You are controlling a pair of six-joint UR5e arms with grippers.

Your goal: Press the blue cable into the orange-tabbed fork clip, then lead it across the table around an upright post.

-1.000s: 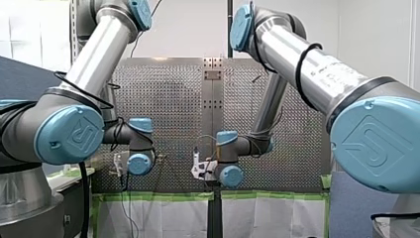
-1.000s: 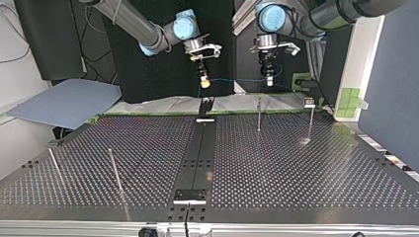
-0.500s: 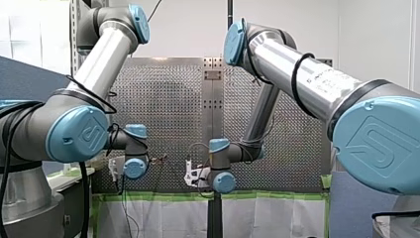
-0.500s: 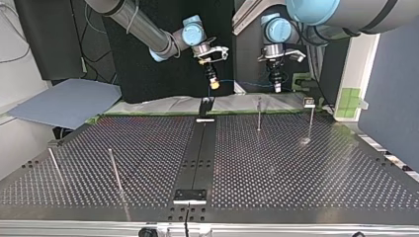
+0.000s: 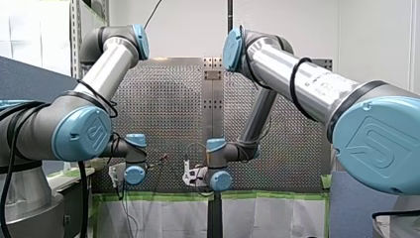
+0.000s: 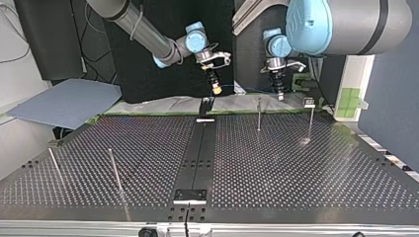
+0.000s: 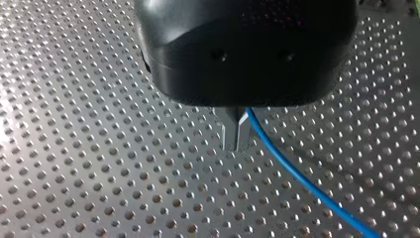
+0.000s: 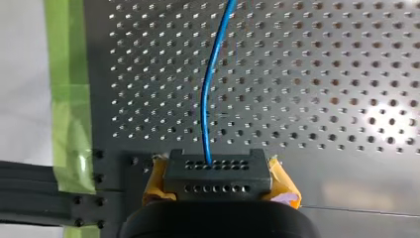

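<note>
The blue cable hangs in a thin line between my two grippers above the table's far edge. My right gripper, with yellow pads, is shut on the cable just above the black fork clip on the centre rail. In the right wrist view the cable leaves the shut gripper and runs ahead over the perforated plate. My left gripper hovers near an upright post. Its metal fingers are shut, and the cable trails away from them.
A second post with a small fitting on top stands right of the first in the top view. Two leaning posts stand near the front left. Green tape lines the plate's edge. A blue-grey sheet lies off the table's left.
Both grippers have come down toward the table's far edge and shifted to the top view's right, carrying the cable. The right gripper now hangs just above the fork clip.
</note>
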